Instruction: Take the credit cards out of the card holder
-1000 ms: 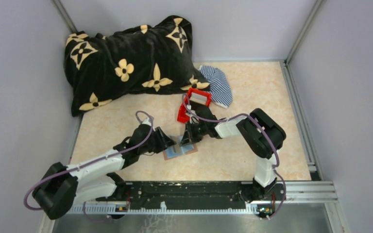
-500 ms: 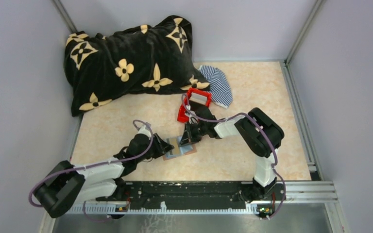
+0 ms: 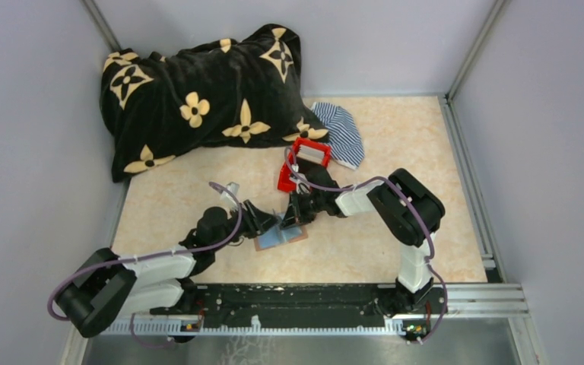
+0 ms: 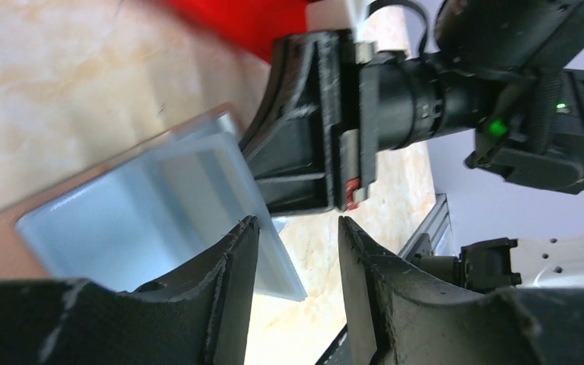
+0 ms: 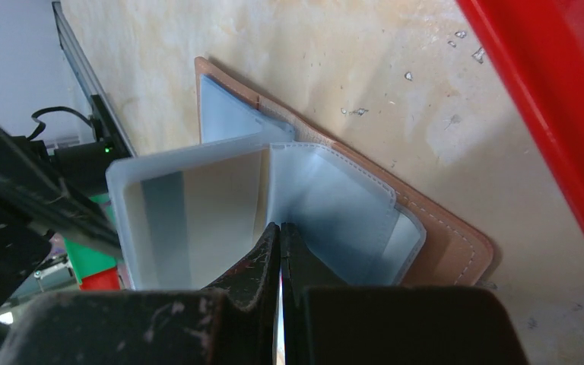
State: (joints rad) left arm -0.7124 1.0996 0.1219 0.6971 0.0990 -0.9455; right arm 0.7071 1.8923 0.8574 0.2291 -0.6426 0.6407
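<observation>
The card holder (image 3: 283, 236) is seen lying open near the middle of the bench, somewhat toward the near edge, with the red box (image 3: 285, 181) just beyond it toward the far edge. The right end effector (image 5: 281, 228) is clenched on the holder at the fold of its clear inner pockets, so the holder is pinned down. One pale blue leaf (image 5: 190, 220) is stood up from that fold; whether it is a bare card or a sleeve cannot be told. The left end effector (image 4: 296, 236) is released, its fingers spread to either side of that leaf's free corner, and contact cannot be confirmed. What is taken to be a light blue card (image 5: 228, 118) is tucked in the pocket at the holder's other end. For the step in hand, the leaf should be centred between the left fingers before they are closed, only the card should be gripped, and it should be drawn out along its pocket's opening against a firm right hold
</observation>
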